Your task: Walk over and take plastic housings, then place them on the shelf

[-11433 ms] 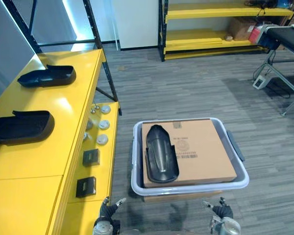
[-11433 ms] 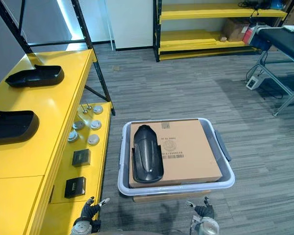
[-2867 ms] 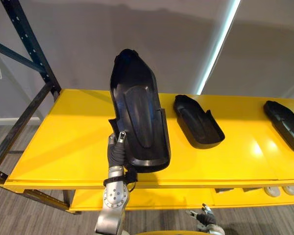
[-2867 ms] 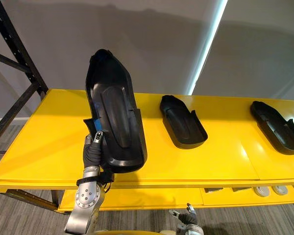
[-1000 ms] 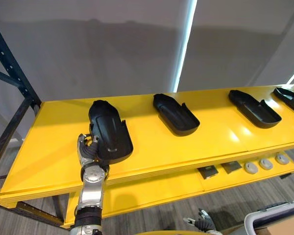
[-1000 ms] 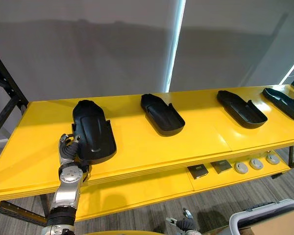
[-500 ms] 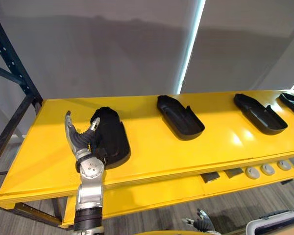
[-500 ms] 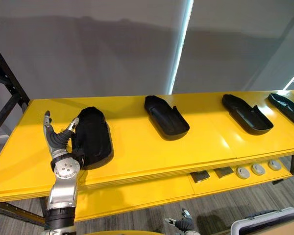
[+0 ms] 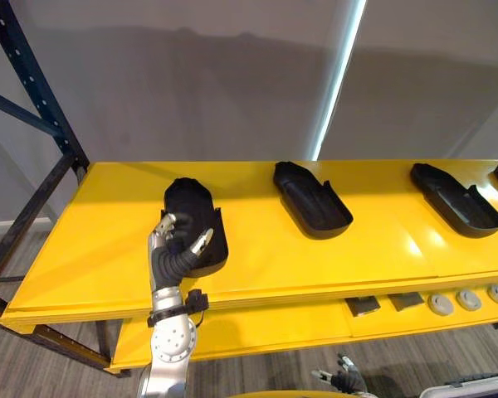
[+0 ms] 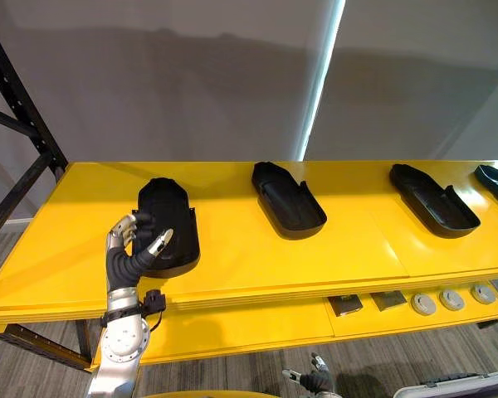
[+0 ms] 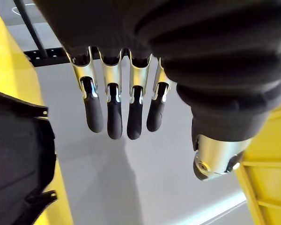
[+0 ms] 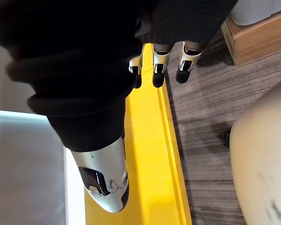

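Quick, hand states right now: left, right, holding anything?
Left hand: open, fingers partly curled, holding nothing; the black plastic housing lies free on the yellow shelf.
Right hand: open, empty, hanging low.

left hand (image 9: 173, 255) raised, fingers loosely spread.

eyes: high, facing down, share shelf (image 9: 257, 267) | wrists: close-up

Soft, even indoor light, no harsh contrast. Bright vertical light strip (image 9: 339, 83) at 12 to 1 o'clock on grey wall (image 9: 191, 91), brightest spot in head views. Darker band across wall top. Glossy yellow shelf (image 9: 257, 265) shows pale glare patches toward 3 o'clock. Black housings (image 9: 311, 199) cast faint, short shadows.
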Controlling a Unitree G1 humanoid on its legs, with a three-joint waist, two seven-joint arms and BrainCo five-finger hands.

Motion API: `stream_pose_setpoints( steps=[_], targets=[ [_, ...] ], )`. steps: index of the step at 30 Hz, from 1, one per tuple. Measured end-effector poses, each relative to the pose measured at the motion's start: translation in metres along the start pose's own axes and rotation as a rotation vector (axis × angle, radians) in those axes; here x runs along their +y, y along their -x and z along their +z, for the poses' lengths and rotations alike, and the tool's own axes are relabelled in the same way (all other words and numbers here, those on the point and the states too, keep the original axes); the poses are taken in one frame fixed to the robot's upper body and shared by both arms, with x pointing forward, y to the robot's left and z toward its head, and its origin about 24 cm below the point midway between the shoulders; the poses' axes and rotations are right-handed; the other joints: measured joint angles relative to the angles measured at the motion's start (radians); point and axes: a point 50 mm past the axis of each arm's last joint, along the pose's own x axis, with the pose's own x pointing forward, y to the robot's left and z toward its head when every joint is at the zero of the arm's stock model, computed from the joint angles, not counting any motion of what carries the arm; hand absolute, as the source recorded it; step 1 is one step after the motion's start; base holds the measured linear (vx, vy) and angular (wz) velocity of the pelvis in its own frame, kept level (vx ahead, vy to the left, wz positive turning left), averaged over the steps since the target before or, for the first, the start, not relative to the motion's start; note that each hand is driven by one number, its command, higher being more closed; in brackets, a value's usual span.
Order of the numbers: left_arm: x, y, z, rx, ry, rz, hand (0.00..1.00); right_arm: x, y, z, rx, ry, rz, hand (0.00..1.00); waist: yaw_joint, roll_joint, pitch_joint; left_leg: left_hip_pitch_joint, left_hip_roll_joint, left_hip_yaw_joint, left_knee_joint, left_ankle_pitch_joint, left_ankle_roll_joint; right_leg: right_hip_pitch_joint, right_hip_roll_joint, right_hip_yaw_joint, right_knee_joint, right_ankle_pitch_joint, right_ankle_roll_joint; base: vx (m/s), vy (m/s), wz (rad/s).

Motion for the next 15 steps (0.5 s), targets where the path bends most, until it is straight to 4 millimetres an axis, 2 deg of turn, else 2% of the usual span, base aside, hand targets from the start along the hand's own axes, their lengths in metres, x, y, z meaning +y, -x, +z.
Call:
stream_pose_setpoints(
  steps=[3, 8, 15],
  targets=[
    [-0.005, 0.008, -0.009, 0.055, 0.007, -0.062, 1.00, 0.006, 0.000, -0.001, 0.008, -0.008, 0.012, 0.00, 0.004, -0.018, 0.009, 0.002, -0.003, -0.001, 0.001, -0.003, 0.004, 0.014, -0.004, 0.000, 0.001, 0.005, -0.001, 0.04, 0.015, 0.03],
    [-0.017, 0.017, -0.027, 0.139, 0.003, -0.151, 1.00, 0.005, 0.000, -0.002, 0.012, -0.007, 0.011, 0.00, 0.021, -0.014, 0.011, 0.006, -0.014, 0.001, 0.001, -0.017, 0.010, 0.014, -0.014, 0.001, 0.005, -0.003, 0.009, 0.04, 0.029, -0.02],
    [-0.025, 0.016, -0.031, 0.155, 0.007, -0.189, 1.00, 0.004, 0.001, 0.000, 0.000, -0.008, 0.008, 0.00, 0.022, -0.002, 0.020, 0.017, -0.019, 0.015, 0.000, -0.031, 0.011, 0.014, -0.020, 0.005, 0.017, -0.014, 0.019, 0.02, 0.009, -0.02]
  ],
)
